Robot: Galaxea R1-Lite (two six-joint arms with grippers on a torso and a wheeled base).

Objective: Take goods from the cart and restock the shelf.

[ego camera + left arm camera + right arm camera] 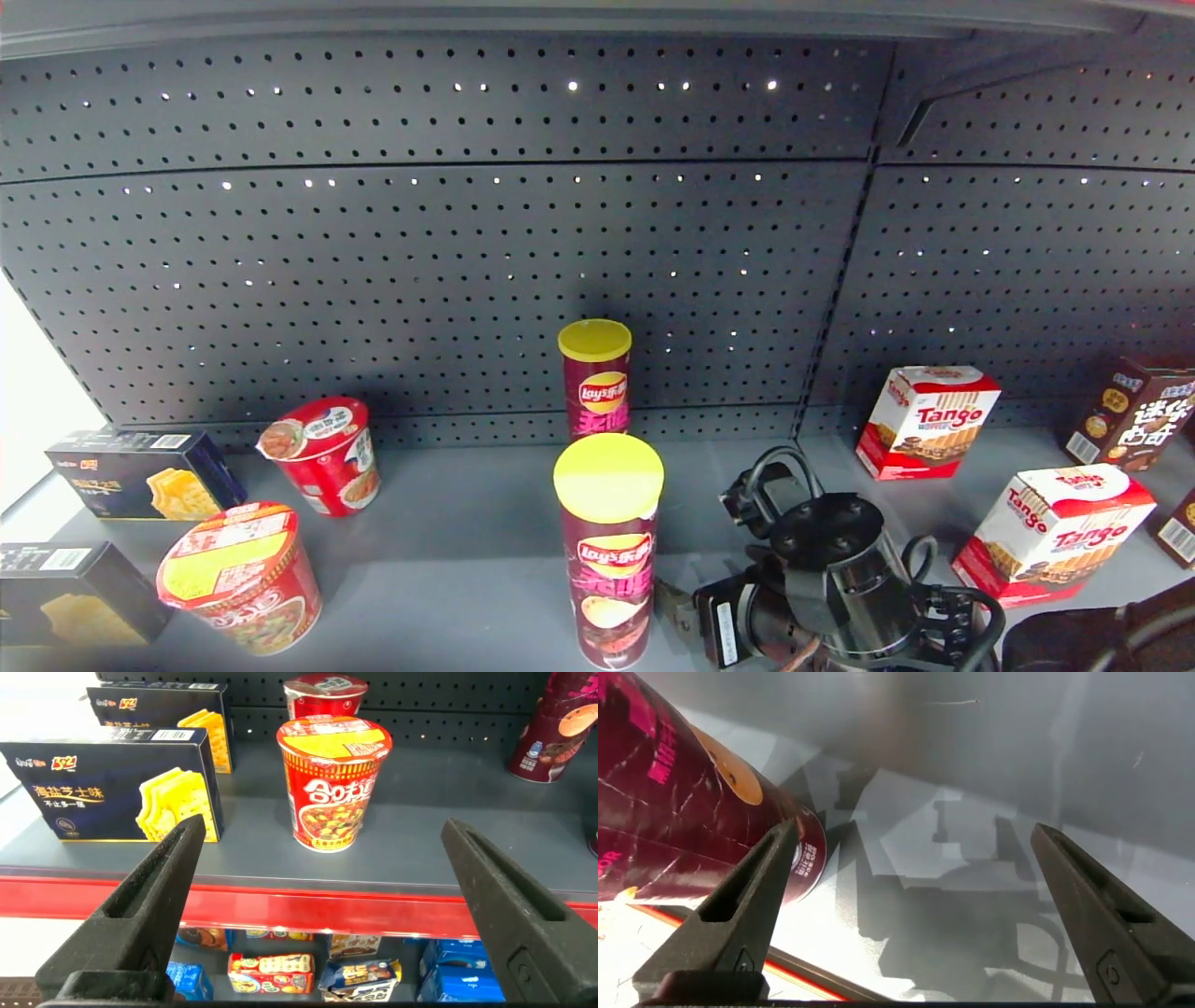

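Two dark red chip cans with yellow lids stand upright on the grey shelf (pixel 448 541): one at the back (pixel 595 378), one at the front (pixel 609 551). My right gripper (pixel 674 602) is low at the front can's right side. In the right wrist view the right gripper (pixel 915 831) is open, and the can (pixel 701 812) lies just outside one finger (pixel 757 896), not between the two. My left gripper (pixel 322 831) is open and holds nothing. It hangs in front of the shelf's red front edge (pixel 308 905), facing a cup of noodles (pixel 332 784).
On the shelf's left are two red noodle cups (pixel 241 577) (pixel 322 455) and two black boxes (pixel 145 471) (pixel 65 597). To the right stand two red and white wafer boxes (pixel 924 420) (pixel 1060 532) and two brown boxes (pixel 1134 411). Packaged goods (pixel 280 971) fill the lower shelf.
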